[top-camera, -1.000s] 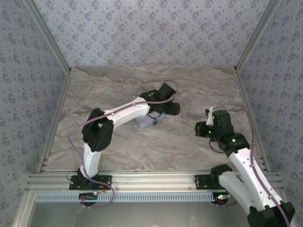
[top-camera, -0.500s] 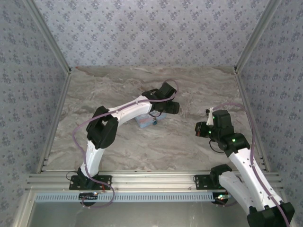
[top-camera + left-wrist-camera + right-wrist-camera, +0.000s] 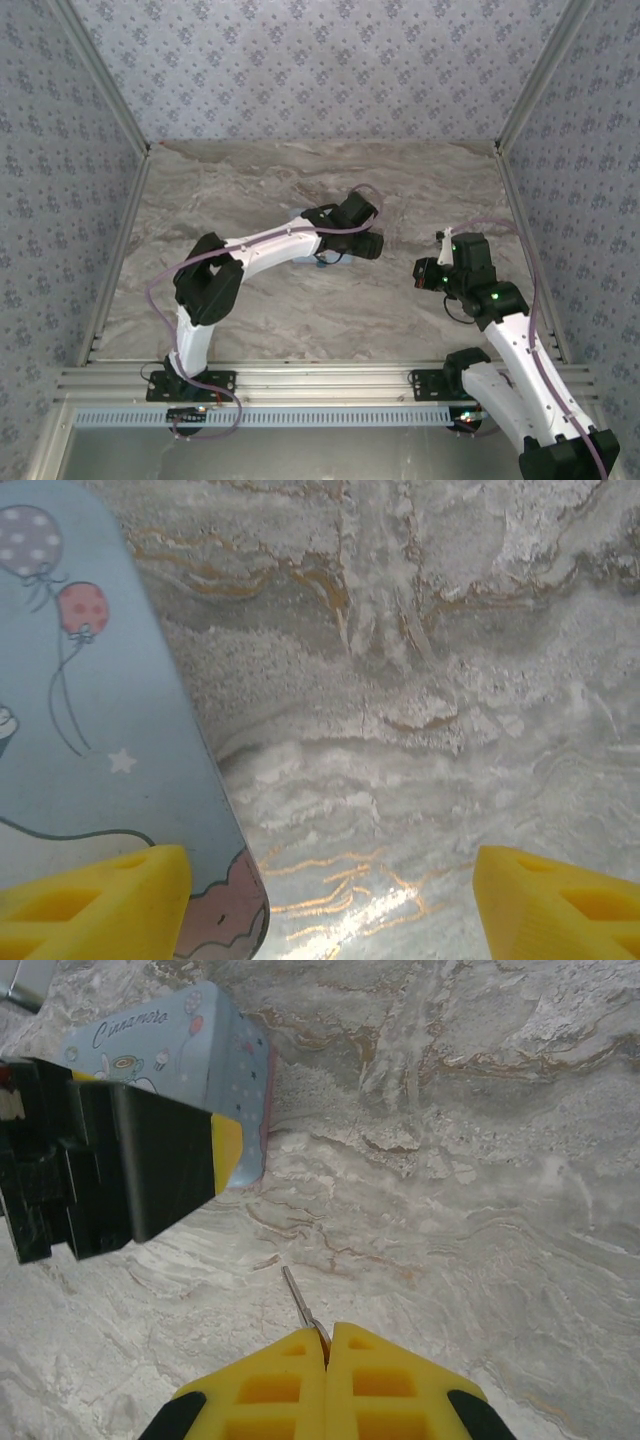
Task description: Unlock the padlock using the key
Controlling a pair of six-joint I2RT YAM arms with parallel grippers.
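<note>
Right wrist view: the right gripper (image 3: 327, 1345) has its two yellow fingers pressed together on the key (image 3: 297, 1303), whose thin metal shaft sticks out past the fingertips over the bare marble table (image 3: 480, 1160). Ahead of it and to the left lies the light blue tin box (image 3: 170, 1040), cartoon-printed lid up. One yellow-tipped finger (image 3: 227, 1148) of the left gripper hangs just beside the box's near corner, between the key and the box. The key is well apart from the box and touches nothing but the fingers that hold it. From the left wrist camera, the left gripper (image 3: 330, 900) is spread wide and holds nothing: one yellow fingertip sits over the rounded corner of the tin box (image 3: 90, 730), the other over bare marble. From the top external camera, the left gripper (image 3: 355, 243) points down at mid-table with the box mostly hidden under its wrist, and the right gripper (image 3: 425, 272) hovers to its right, near it but apart. A bluish speck (image 3: 323, 258) shows under the left wrist, too small to tell whether it is the padlock.
</note>
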